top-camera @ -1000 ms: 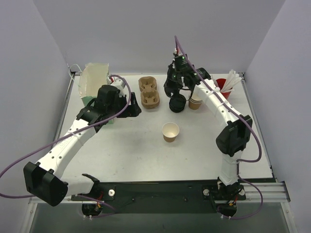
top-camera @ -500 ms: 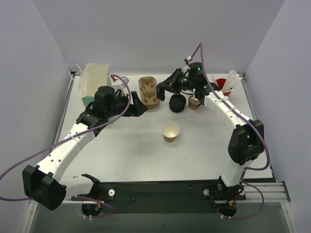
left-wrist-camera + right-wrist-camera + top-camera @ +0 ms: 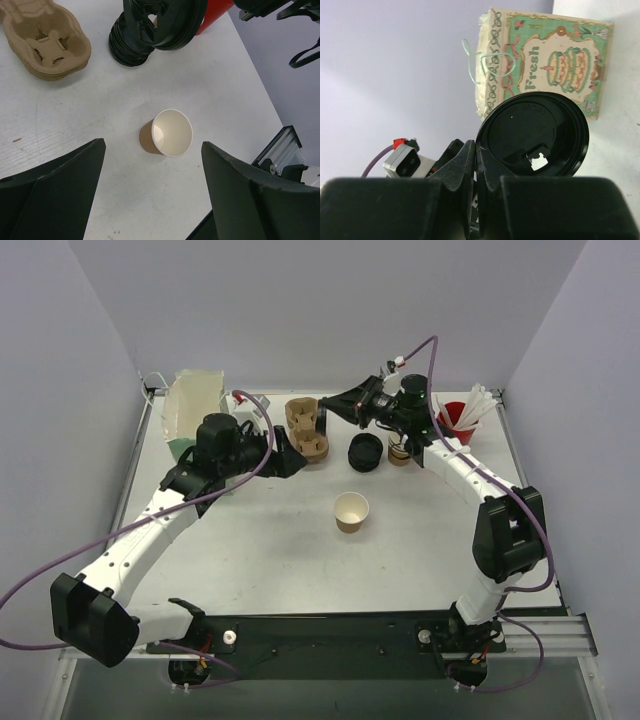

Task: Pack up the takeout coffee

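A small brown paper cup point(image 3: 351, 511) stands open and lidless mid-table; the left wrist view shows its cream inside point(image 3: 167, 134). My right gripper point(image 3: 340, 403) is shut on the rim of a round black lid point(image 3: 532, 132) and holds it in the air at the back, above the cup carrier point(image 3: 307, 428). My right gripper's jaws point(image 3: 477, 165) pinch the lid's edge. My left gripper point(image 3: 290, 458) is open and empty beside the carrier. Its fingers point(image 3: 152, 150) spread wide, well short of the cup.
A stack of black lids point(image 3: 365, 452) and a stack of tan cups point(image 3: 400, 450) sit at the back. A red cup with white sticks point(image 3: 460, 418) stands back right. A cream and green bag point(image 3: 190, 410) stands back left, also in the right wrist view point(image 3: 545, 60).
My right gripper rose from the lid stack with a lid and swung left toward the back. My left gripper moved right, closer to the carrier.
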Available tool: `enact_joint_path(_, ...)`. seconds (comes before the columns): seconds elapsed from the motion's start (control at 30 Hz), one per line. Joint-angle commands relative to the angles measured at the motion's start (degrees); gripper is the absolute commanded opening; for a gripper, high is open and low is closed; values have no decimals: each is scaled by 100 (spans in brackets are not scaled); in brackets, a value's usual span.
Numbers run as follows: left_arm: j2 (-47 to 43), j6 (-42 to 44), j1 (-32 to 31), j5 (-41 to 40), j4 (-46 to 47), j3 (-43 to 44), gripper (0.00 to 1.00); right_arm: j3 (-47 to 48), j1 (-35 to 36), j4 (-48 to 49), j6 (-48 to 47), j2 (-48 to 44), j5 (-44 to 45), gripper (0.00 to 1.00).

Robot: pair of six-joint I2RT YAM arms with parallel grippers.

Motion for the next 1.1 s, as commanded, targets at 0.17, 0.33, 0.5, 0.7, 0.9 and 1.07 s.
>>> enact_joint_path(0.17,56,-497,553,834,574,303,89,-436,-235,2484,1191,-103,-542,0)
enact_joint_path(0.33,118,-1244,870,1583,1084,294,90,-727,-350,3882,2133,29,-647,0)
enact_joint_path(0.5,241,-1631,879,1821,1339,400,90,-798,-377,3867,2019,-129,-709,0)
enact_joint_path(0.7,355,-1389,748,1743,1236,628,90,-745,-359,3297,1634,-295,-726,0)
enact_joint_path(0.9,408,-141,151,329,-136,1322,89,562,211,-1831,-1578,-954,492,0)
enact_joint_path(1.07,522,371,-386,-709,-505,1595,87,1231,668,-3401,-1927,-877,1303,0)
